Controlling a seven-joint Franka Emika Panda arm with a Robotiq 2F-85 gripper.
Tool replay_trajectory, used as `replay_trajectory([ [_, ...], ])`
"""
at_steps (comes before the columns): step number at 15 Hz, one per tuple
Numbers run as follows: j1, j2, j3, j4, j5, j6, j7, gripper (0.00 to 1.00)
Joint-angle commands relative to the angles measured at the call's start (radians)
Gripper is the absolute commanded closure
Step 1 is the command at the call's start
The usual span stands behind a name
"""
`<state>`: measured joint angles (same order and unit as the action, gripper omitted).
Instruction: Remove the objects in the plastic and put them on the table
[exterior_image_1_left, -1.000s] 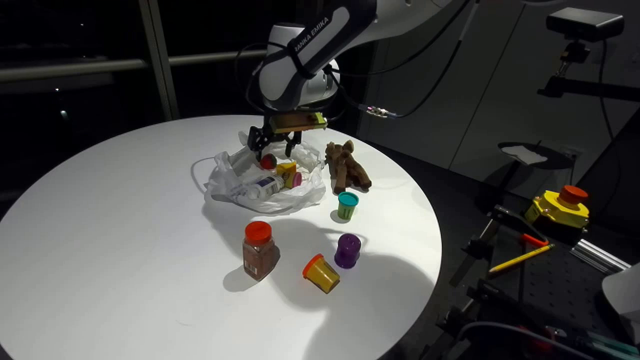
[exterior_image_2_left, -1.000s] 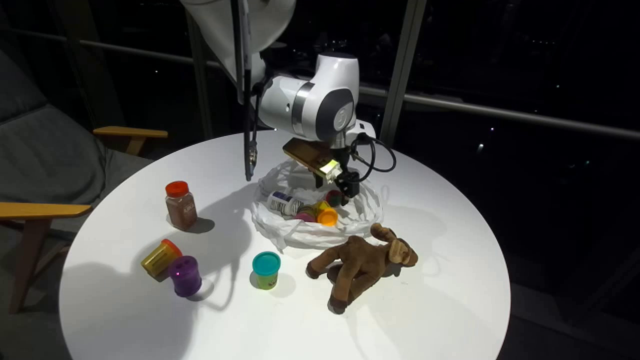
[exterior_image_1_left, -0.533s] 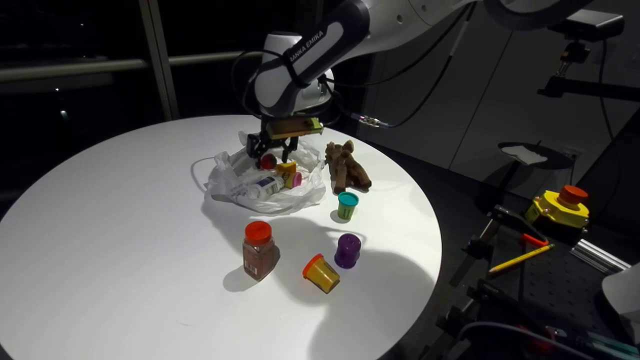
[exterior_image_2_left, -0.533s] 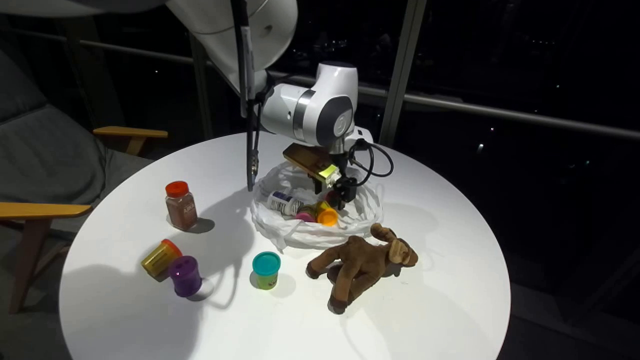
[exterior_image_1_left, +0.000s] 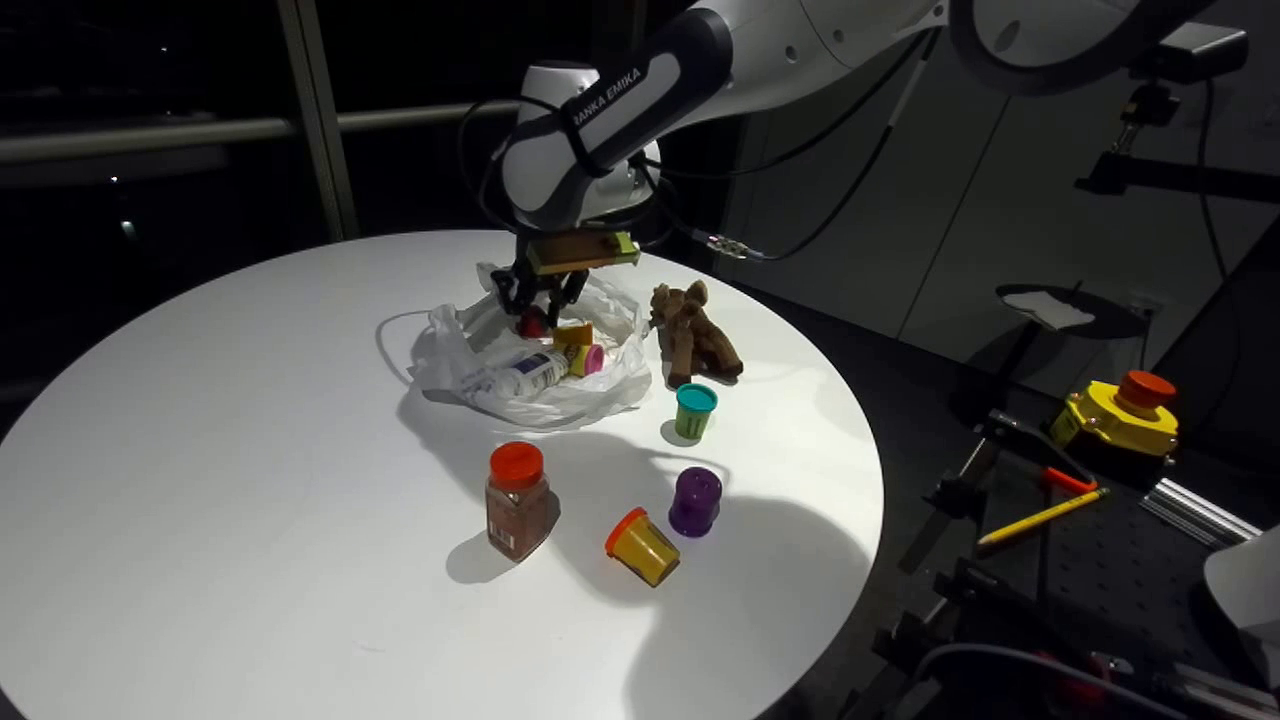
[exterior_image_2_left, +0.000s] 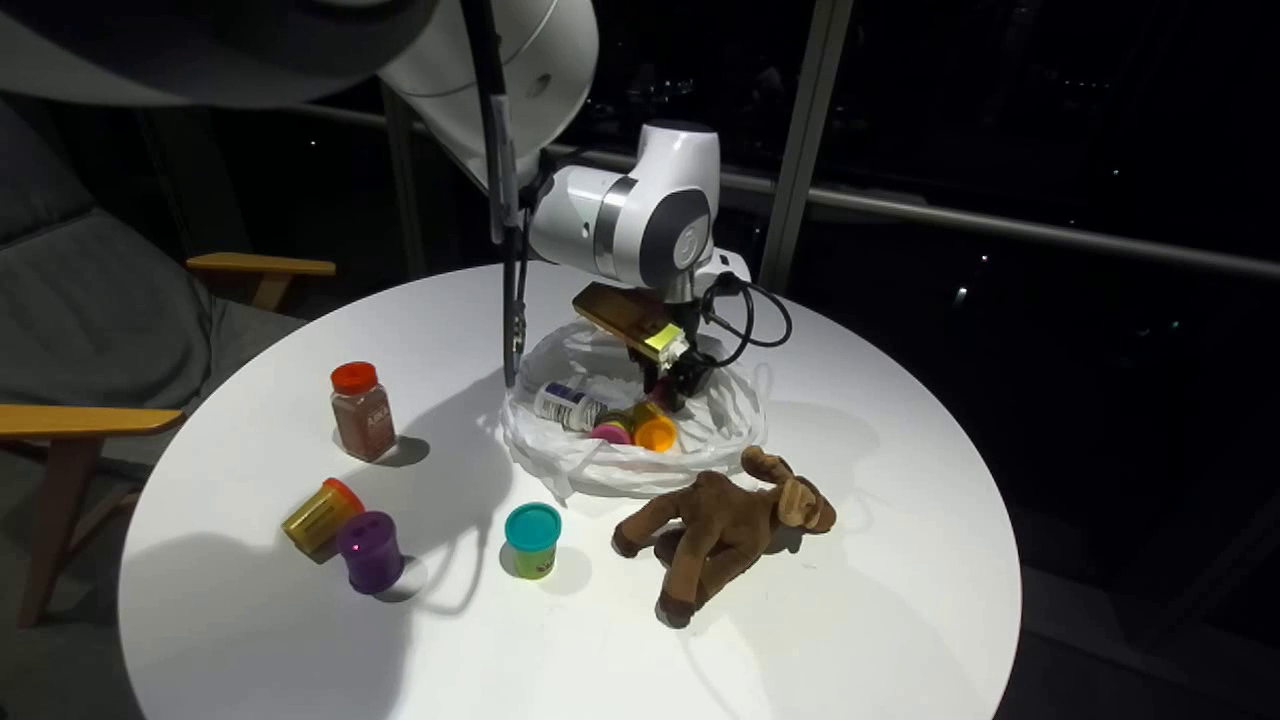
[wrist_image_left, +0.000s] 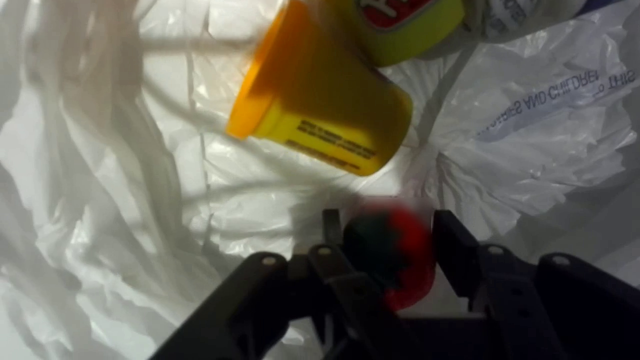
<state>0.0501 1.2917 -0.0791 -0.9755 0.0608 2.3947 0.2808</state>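
Observation:
Inside the wrinkled white plastic (exterior_image_2_left: 600, 470), my gripper (wrist_image_left: 386, 222) points down with its fingers closed around the small red ball (wrist_image_left: 415, 250), which has a dark patch. The ball fills the gap, against the right finger and close along the left one. Beside it in the bag lie a yellow cup with orange lid (wrist_image_left: 345, 115), a yellow cup with pink lid (exterior_image_1_left: 587, 360) and a white bottle (exterior_image_2_left: 568, 407). On the table (exterior_image_1_left: 250, 480) are the red-capped bottle (exterior_image_1_left: 517, 512), plush animal (exterior_image_2_left: 725, 530), purple cup (exterior_image_2_left: 372, 555), yellow-orange cup (exterior_image_1_left: 645, 550) and teal-lidded cup (exterior_image_1_left: 695, 412).
The bag's crumpled rim (exterior_image_1_left: 440, 350) stands up around the gripper. A grey chair with wooden armrests (exterior_image_2_left: 90, 420) is beside the table. Off the table's edge, a dark cart carries a yellow box with a red button (exterior_image_1_left: 1120, 415).
My gripper has come down into the bag and its fingers have drawn together around the red ball. The ball has shifted slightly. The other things have stayed in place.

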Motion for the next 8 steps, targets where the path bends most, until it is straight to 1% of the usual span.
replay_trajectory([
  [1,-0.01,0.034,-0.001,0.081,-0.012,-0.042,-0.004,0.76],
  [2,-0.009,0.025,-0.003,0.073,-0.014,-0.04,-0.002,0.76],
  [4,-0.003,-0.031,-0.006,0.008,-0.004,-0.019,-0.004,0.76],
  [6,0.001,-0.115,0.004,-0.089,0.006,0.005,-0.004,0.76],
  [8,0.001,-0.215,0.025,-0.202,0.019,-0.002,-0.015,0.76],
])
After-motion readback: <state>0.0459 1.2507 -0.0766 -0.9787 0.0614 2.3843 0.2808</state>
